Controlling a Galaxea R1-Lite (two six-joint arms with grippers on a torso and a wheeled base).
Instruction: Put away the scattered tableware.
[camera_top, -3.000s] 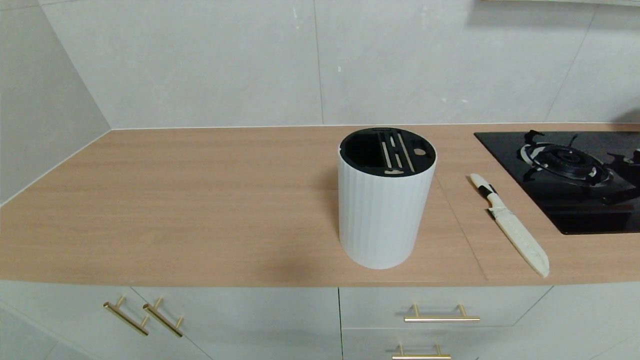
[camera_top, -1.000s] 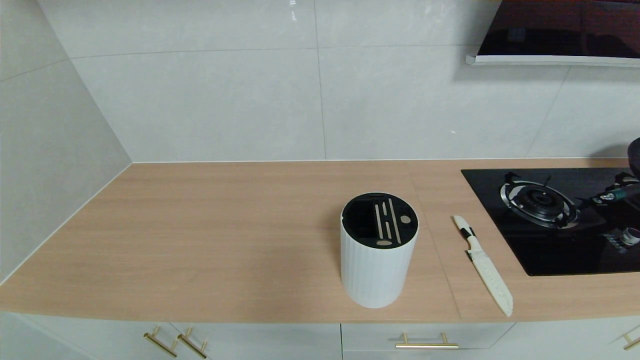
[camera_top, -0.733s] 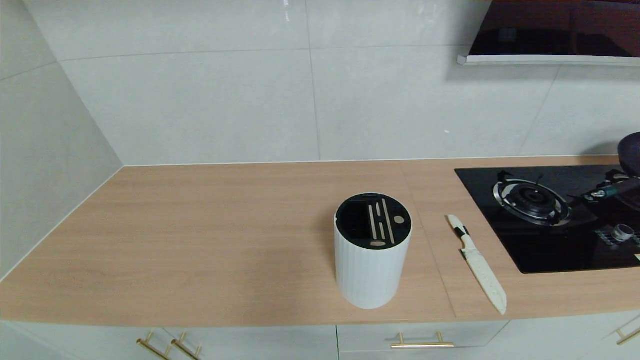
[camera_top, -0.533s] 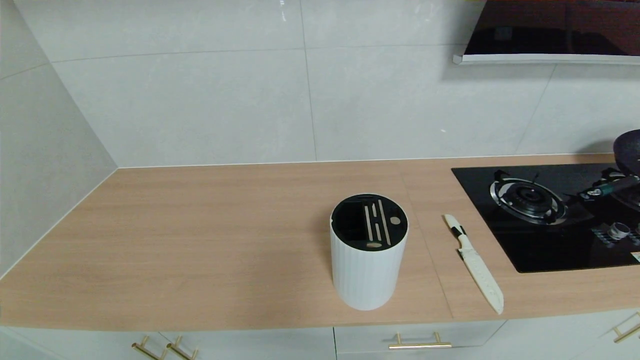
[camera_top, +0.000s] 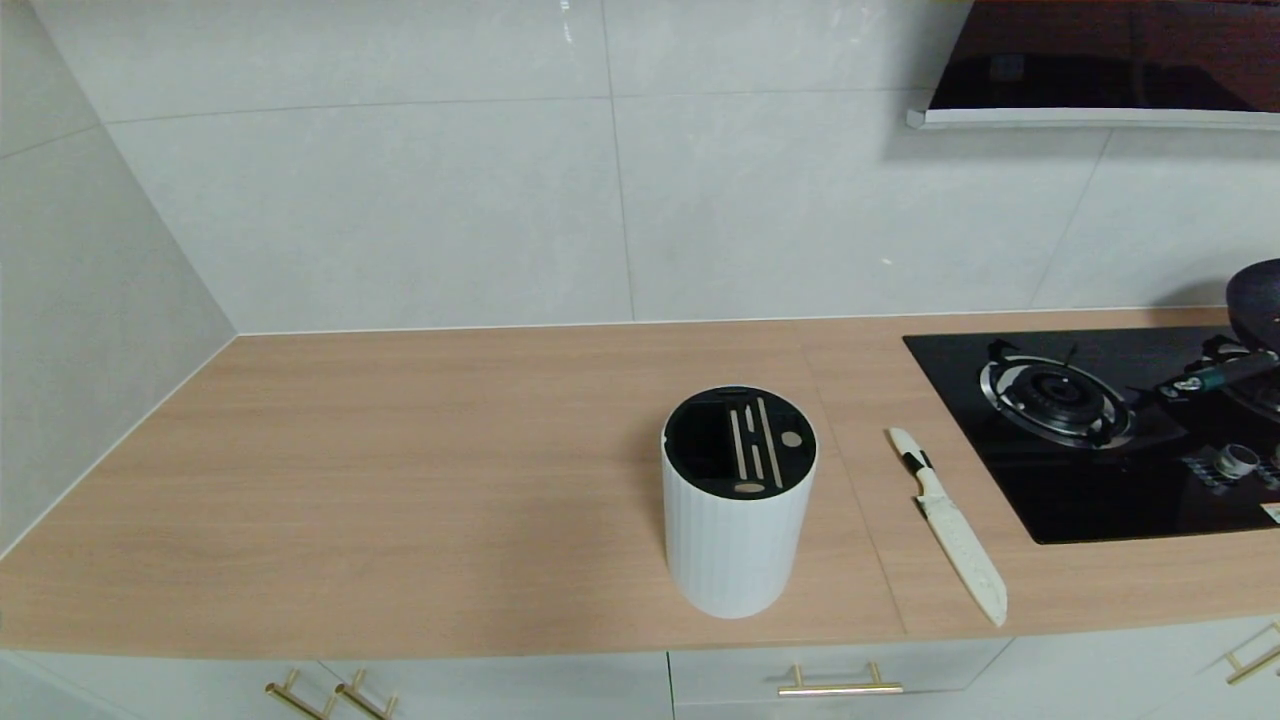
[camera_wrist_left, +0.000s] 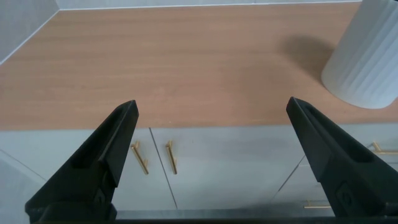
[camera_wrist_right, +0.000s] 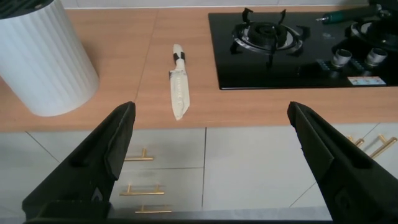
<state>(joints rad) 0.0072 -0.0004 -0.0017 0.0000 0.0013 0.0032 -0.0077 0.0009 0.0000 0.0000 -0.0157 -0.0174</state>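
Counts: one knife (camera_top: 945, 525), one knife holder (camera_top: 738, 540), two grippers.

Knife lies flat on the wooden countertop (camera_top: 400, 480), between the holder and the gas hob (camera_top: 1090, 490), touching neither. Its handle is cream with a black band and points toward the wall. The pale speckled blade points to the counter's front edge.

Holder is a white ribbed cylinder, upright, near the front edge. Its black top insert has narrow slots, a round hole and one wide open compartment. Nothing is seated in it.

Left gripper (camera_wrist_left: 211, 106) hangs before the counter edge with its fingers spread wide and nothing between them. The holder's base is off to one side. Right gripper (camera_wrist_right: 211, 107) is likewise spread wide and empty, in front of the cabinet fronts. The knife is on the counter beyond it.

Writing: one small label (camera_wrist_right: 364, 80) sits at the hob's front corner, its print too small to read.

Surroundings: one burner (camera_top: 1057, 393) is in full view. A dark pan (camera_top: 1255, 300) sits at the right edge with its handle (camera_top: 1215, 375) over the hob. Two knobs (camera_wrist_right: 341, 58) are on the hob. A range hood (camera_top: 1100, 70) is above. Seven gold drawer and door handles (camera_top: 840, 688) are below the counter. The wall is grey tile.

Between the right gripper and the knife, only the counter edge.
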